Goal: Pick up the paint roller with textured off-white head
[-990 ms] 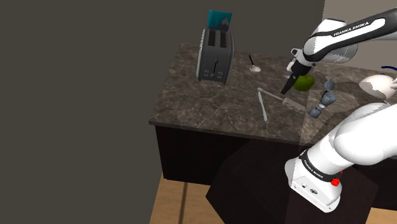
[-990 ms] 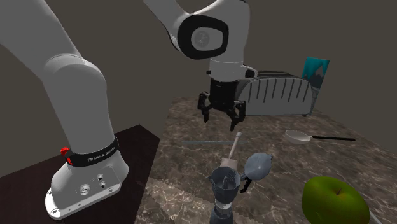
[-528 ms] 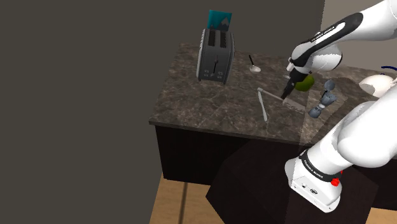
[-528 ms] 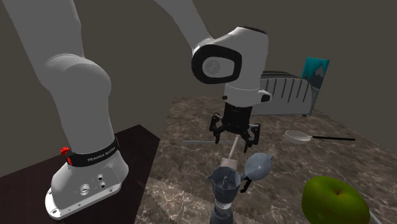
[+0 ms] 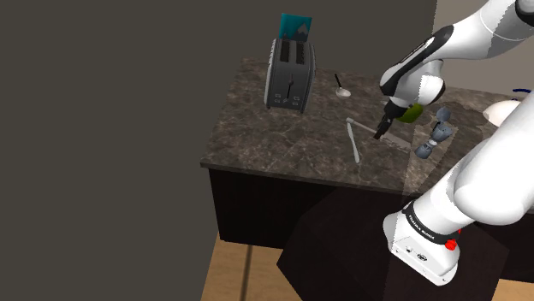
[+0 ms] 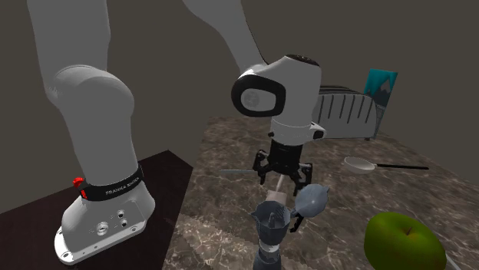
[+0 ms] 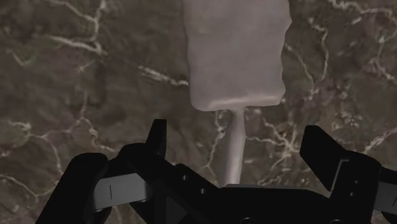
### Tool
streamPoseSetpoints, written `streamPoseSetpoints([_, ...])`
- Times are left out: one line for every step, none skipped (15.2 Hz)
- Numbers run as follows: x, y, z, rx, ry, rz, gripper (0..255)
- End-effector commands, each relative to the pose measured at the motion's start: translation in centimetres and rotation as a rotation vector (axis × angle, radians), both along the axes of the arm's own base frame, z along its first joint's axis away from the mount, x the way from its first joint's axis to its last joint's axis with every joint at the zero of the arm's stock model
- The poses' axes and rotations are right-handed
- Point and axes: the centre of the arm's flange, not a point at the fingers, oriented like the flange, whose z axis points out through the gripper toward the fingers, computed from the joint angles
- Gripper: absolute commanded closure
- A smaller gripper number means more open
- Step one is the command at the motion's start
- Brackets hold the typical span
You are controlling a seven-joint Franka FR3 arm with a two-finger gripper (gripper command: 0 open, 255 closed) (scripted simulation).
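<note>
Spread wide, the gripper point(image 7: 238, 141) hangs low over the dark marbled table point(image 7: 76, 76), straddling without touching the thin shaft of the paint roller point(image 7: 235, 54), which lies flat with its pale textured head just ahead. The approach looks nearly done; closing on the shaft and lifting remain.
</note>
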Motion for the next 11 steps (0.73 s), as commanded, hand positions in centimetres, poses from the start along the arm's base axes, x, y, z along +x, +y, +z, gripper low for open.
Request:
streamPoseSetpoints([-0.03, 0.01, -0.16, 0.0, -0.001, -0.001, 255])
streamPoseSetpoints([-0.02, 0.0, -0.13, 0.0, -0.001, -0.001, 255])
streamPoseSetpoints([-0.03, -0.01, -0.13, 0.0, -0.001, -0.001, 255])
streamPoseSetpoints([-0.03, -0.01, -0.12, 0.0, -0.001, -0.001, 255])
streamPoseSetpoints([-0.03, -0.01, -0.12, 0.0, -0.001, -0.001, 255])
streamPoseSetpoints([-0.03, -0.01, -0.13, 0.0, -0.001, -0.001, 255])
streamPoseSetpoints([-0.03, -0.02, -0.13, 0.0, -0.001, -0.001, 255])
streamPoseSetpoints([-0.03, -0.02, -0.12, 0.0, -0.001, -0.001, 255])
streamPoseSetpoints([-0.03, -0.02, -0.12, 0.0, -0.001, -0.001, 255])
streamPoseSetpoints([-0.03, 0.0, -0.12, 0.0, -0.001, -0.001, 255])
streamPoseSetpoints([-0.03, 0.0, 0.41, 0.0, -0.001, -0.001, 255])
